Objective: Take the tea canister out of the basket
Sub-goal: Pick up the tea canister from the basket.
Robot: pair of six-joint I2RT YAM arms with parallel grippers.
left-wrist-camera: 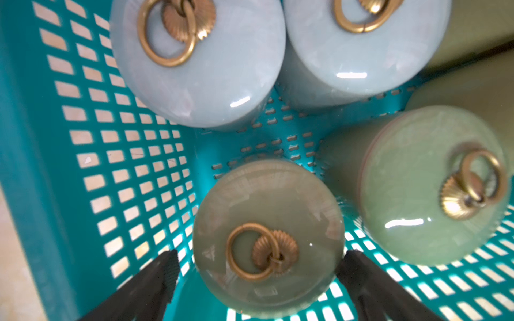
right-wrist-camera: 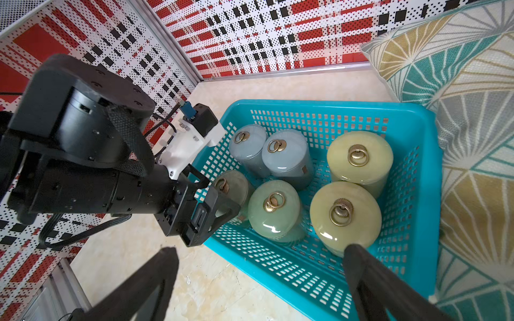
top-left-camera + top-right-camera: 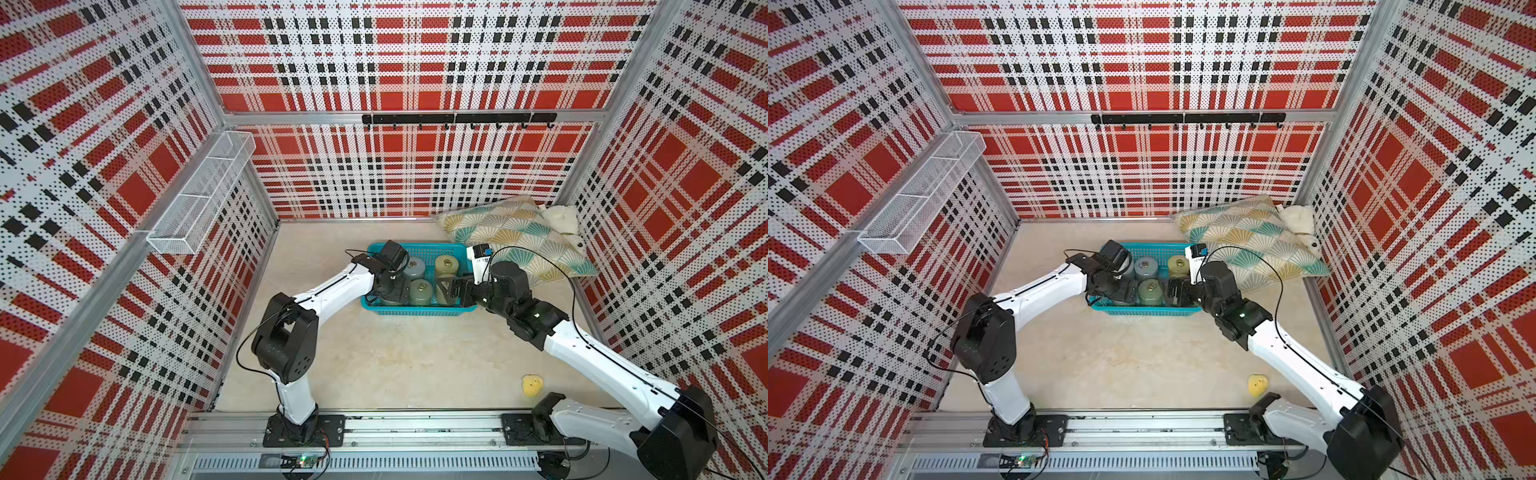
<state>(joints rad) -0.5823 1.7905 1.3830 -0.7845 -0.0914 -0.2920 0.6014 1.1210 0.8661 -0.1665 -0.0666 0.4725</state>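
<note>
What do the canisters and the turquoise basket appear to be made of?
Canisters: probably glazed ceramic, glossy, given sharp highlights and faint crackle; ring pulls look like brass. Basket: moulded plastic, semi-matte, given its uniform lattice holes.

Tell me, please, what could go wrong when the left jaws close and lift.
1. The left jaws stand open around the round green glazed canister, near the turquoise plastic lattice basket's wall; a jaw may snag the lattice and drag the basket.
2. The second green canister stands close; lifting may knock it.
</note>
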